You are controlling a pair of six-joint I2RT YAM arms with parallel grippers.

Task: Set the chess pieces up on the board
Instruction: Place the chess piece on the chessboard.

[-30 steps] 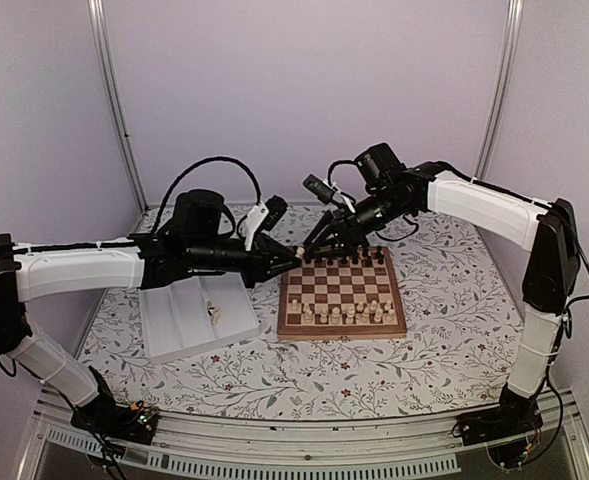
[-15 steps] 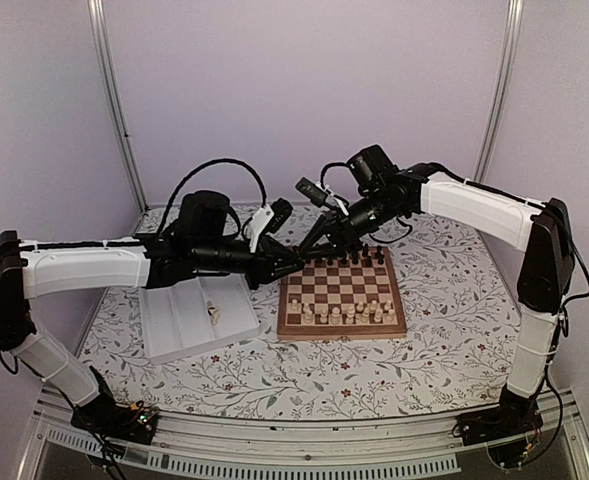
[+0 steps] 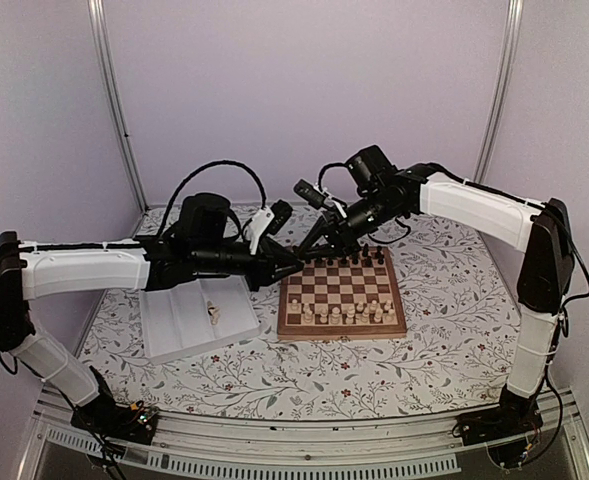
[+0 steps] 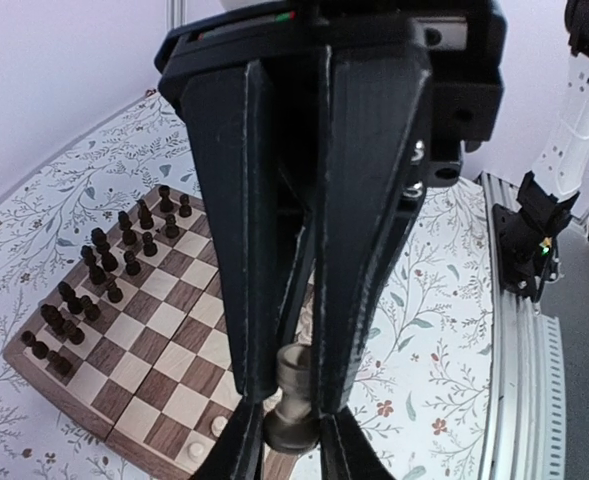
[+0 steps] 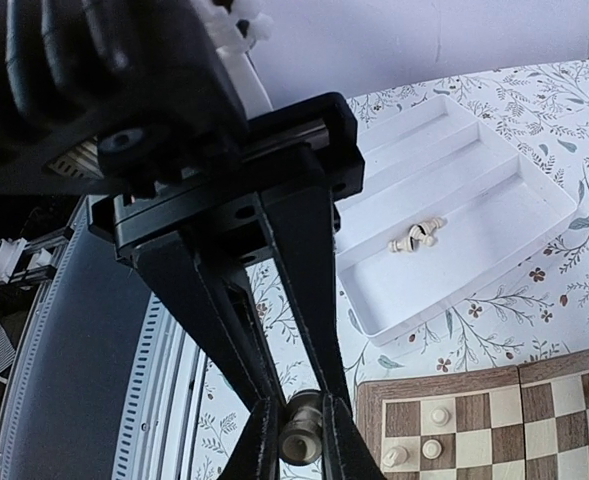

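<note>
A pale rook-like chess piece (image 3: 299, 251) hangs in the air just off the far left corner of the board (image 3: 342, 333). My left gripper (image 3: 292, 257) is shut on it from the left, and my right gripper (image 3: 305, 247) is shut on it from the right. The left wrist view shows the piece (image 4: 294, 400) pinched between my left gripper (image 4: 292, 425) fingers above the board (image 4: 124, 335). In the right wrist view the piece (image 5: 304, 440) is end-on, nipped in my right gripper (image 5: 299, 445). Pale chessmen (image 3: 349, 312) line the board's near rows.
Dark chessmen (image 3: 349, 260) fill the board's far rows. A white compartment tray (image 3: 164, 345) lies left of the board with two pale pieces (image 3: 213, 312) in it; the tray (image 5: 494, 170) and its pieces (image 5: 414, 238) also show in the right wrist view. Floral cloth covers the table.
My right gripper has moved a little left to meet the left gripper and has shut on the piece that the left one holds. The left arm has barely shifted.
</note>
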